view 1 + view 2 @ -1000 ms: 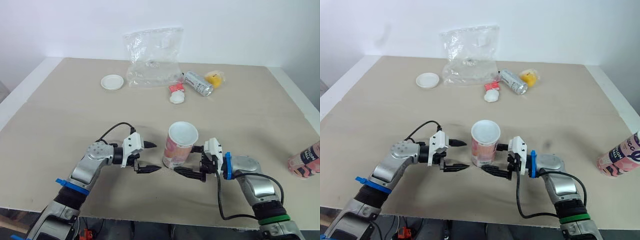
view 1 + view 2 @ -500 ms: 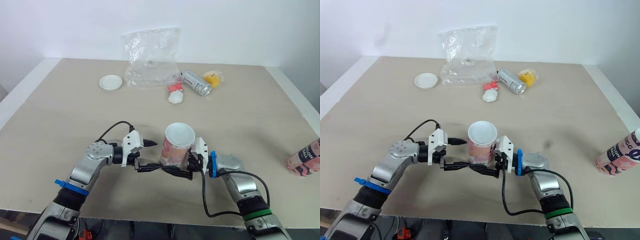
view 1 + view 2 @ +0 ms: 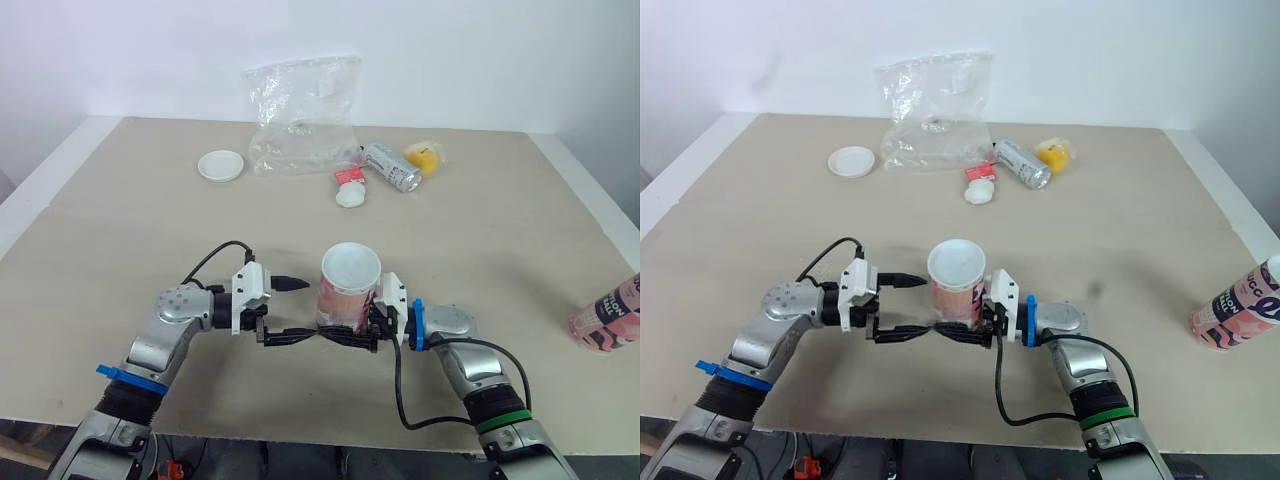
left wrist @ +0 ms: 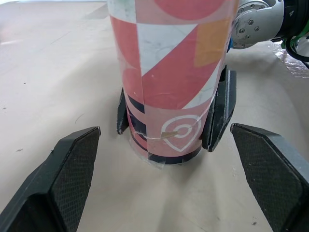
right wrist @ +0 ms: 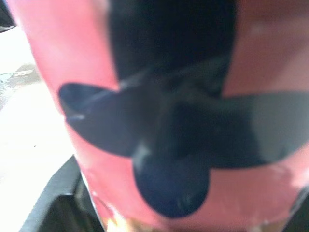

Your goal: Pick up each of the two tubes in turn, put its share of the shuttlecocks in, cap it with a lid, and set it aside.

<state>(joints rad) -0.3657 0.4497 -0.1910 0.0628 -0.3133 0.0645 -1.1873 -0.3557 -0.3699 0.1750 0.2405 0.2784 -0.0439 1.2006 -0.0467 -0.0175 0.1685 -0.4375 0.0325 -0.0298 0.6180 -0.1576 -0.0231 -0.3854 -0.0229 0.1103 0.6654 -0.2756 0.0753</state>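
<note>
right end effector (image 3: 350, 328) is grasping the pink tube (image 3: 348, 295) low down. in the left wrist view its two black fingers (image 4: 219, 111) flank the base at 3 and 9 o'clock and appear to touch the wall on both sides. the tube stands upright, its top closed by a white lid, on the table (image 3: 150, 230) at about 6 o'clock from the table's middle. left end effector (image 3: 308, 310) sits just beside the tube at its 9 o'clock. it is released, with fingers spread wide and nothing between them, and its lower fingertip is nearly meeting the right one's near fingertip.

the step in hand looks like setting the capped tube aside, so the task is near its end. the grip is at the very foot of a tall, light tube, so it could lean or pivot when raised. lifting straight up and slowly should help, and the squeeze should be modest since the thin wall may dent. the left end effector should clear away towards 9 o'clock first, or steady the tube higher up, so that the fingertips do not clash.

a white lid (image 3: 222, 165) waits at 11 o'clock and a clear plastic bag (image 3: 303, 115) at 12 o'clock. what looks like the second tube (image 3: 608, 318) lies at the 3 o'clock edge.
</note>
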